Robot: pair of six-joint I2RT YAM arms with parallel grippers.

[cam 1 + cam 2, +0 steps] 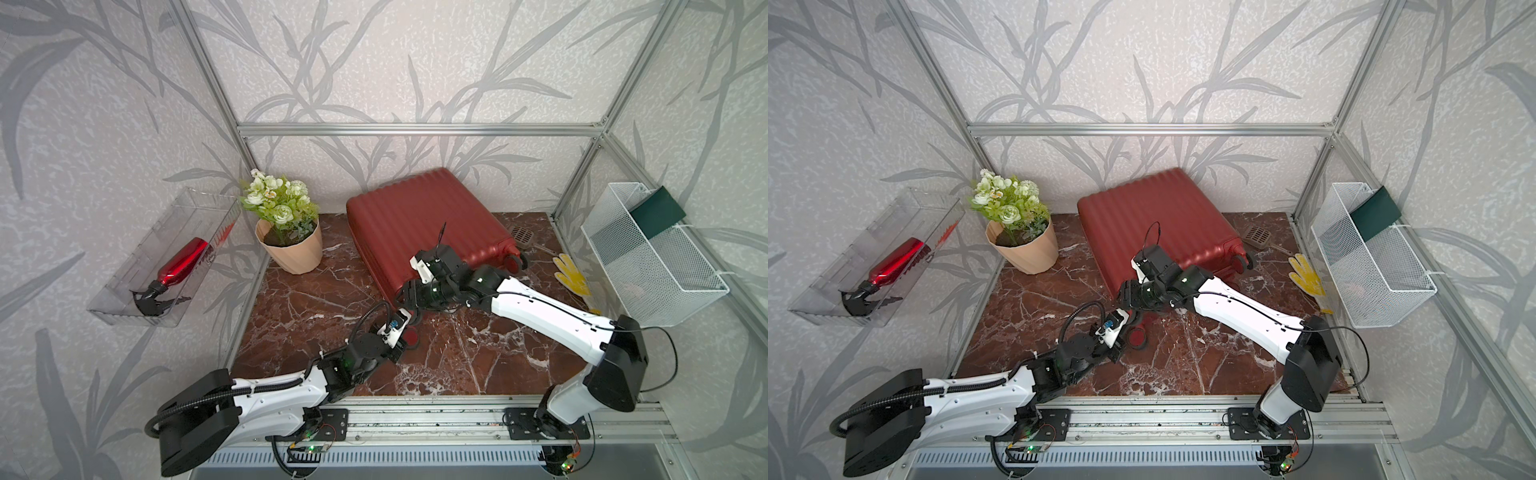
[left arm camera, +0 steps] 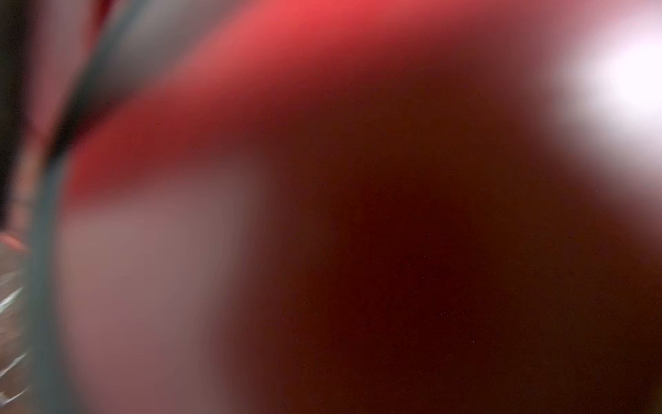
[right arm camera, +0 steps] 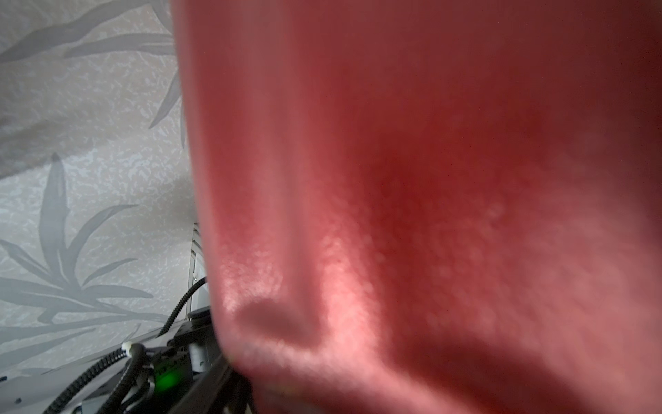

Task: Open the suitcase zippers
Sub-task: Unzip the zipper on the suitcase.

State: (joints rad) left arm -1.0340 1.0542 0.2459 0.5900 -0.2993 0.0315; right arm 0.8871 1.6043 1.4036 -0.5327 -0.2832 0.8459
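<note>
The suitcase (image 1: pixel 415 224) is lying on its big side at the back of the table (image 1: pixel 457 353), in both top views (image 1: pixel 1150 220). It is dark red and hard, with bumpy lines running along its top. It is sitting turned, so one corner is pointing to the front. Its far end is looking a bit blurry. No blue inside is showing, so it is looking shut. One red wheel (image 1: pixel 516 261) is sticking out at the right corner. Another wheel (image 1: pixel 411 336) is showing low by the front corner. Both wrist views are showing mostly blurry red. The zippers are too thin and hidden to make out.
</note>
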